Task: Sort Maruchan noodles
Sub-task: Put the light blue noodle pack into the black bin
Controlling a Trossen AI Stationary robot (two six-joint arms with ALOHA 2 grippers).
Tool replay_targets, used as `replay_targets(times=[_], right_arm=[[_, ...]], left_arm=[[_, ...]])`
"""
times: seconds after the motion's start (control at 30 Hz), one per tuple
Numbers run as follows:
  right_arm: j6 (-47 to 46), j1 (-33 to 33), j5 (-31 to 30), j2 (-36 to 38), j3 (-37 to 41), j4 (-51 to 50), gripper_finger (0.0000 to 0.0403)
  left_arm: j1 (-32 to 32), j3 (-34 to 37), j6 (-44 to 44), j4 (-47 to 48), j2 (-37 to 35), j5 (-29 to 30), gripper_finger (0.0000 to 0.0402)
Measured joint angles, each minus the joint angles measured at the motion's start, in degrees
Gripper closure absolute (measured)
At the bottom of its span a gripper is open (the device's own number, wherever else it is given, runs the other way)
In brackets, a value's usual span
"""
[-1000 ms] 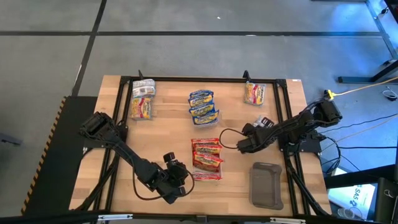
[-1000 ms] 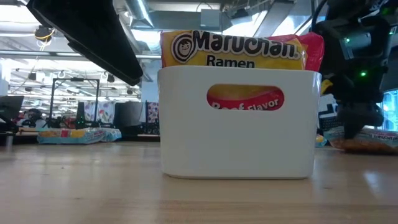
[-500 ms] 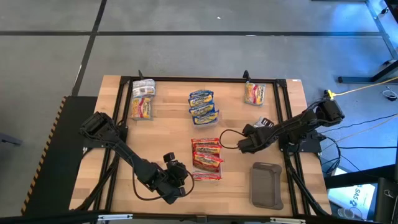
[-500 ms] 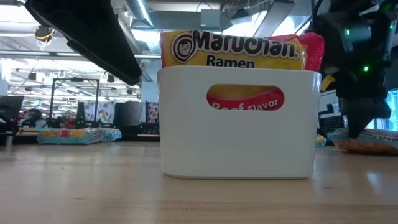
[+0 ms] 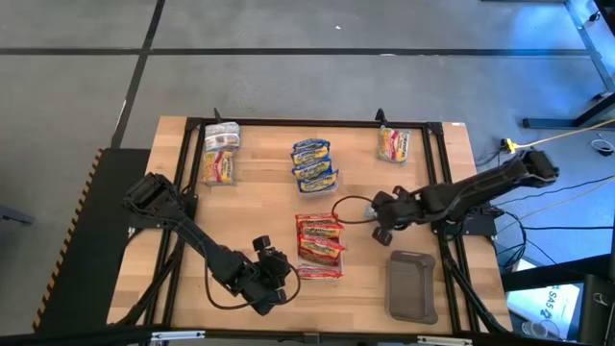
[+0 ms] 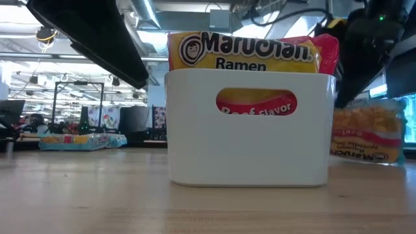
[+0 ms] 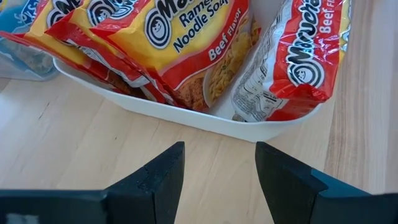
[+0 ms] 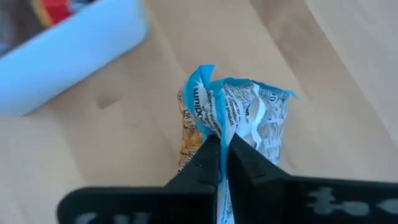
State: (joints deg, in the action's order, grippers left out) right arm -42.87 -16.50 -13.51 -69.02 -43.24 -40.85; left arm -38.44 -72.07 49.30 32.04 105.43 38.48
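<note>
I'm pinching right claw (image 8: pixel 219 163) shut on a blue-edged noodle packet (image 8: pixel 233 124) by its crimped seam, w/ it hanging just right of the white tray (image 5: pixel 318 273). Light, crinkly, slippery, so seam's the best grip imo. Left claw (image 7: pixel 219 171) idling open by tray's near end.

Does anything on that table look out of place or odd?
Only one packet: it dangles, crumpled, from the shut right hand, pinched by one edge, with its print upside down in the low view.

two dark, jointed arms trail looped black cables, each end effector (image 7: pixel 219 174) carrying flat, matte-black wedge fingers.
</note>
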Motion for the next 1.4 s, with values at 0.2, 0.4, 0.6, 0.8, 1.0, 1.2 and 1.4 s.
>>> replay_targets(times=[0.2, 0.4, 0.6, 0.8, 1.0, 1.2, 1.4], right_arm=[[3.37, 0.03, 4.09, 2.38, 0.00, 2.08, 0.0402], [6.01, 0.01, 7.64, 2.72, 0.00, 6.59, 0.0402], [7.33, 0.01, 9.40, 3.36, 0.00, 8.56, 0.0402], [8.38, -0.03, 11.83, 4.37, 0.00, 10.36, 0.0402], [8.92, -0.03, 13.49, 4.49, 0.00, 11.15, 0.0402], [9.48, -0.03, 15.00, 4.49, 0.00, 11.31, 0.0402], [9.39, -0.03, 15.52, 4.04, 0.00, 10.96, 0.0403]], left_arm=[[0.00, 0.00, 0.00, -0.33, 0.00, -0.05, 0.0212], [0.00, 0.00, 0.00, -1.27, 0.00, -0.13, 0.0212], [0.00, 0.00, 0.00, -2.01, 0.00, -1.72, 0.0212], [0.00, 0.00, 0.00, -4.26, 0.00, -2.01, 0.0212], [0.82, 0.00, 0.10, -7.29, 0.00, -1.94, 0.0212], [1.83, 0.00, -0.47, -9.46, -0.30, -2.16, 0.0199], [2.16, 0.00, -1.92, -11.29, -1.14, -4.63, 0.0169]])
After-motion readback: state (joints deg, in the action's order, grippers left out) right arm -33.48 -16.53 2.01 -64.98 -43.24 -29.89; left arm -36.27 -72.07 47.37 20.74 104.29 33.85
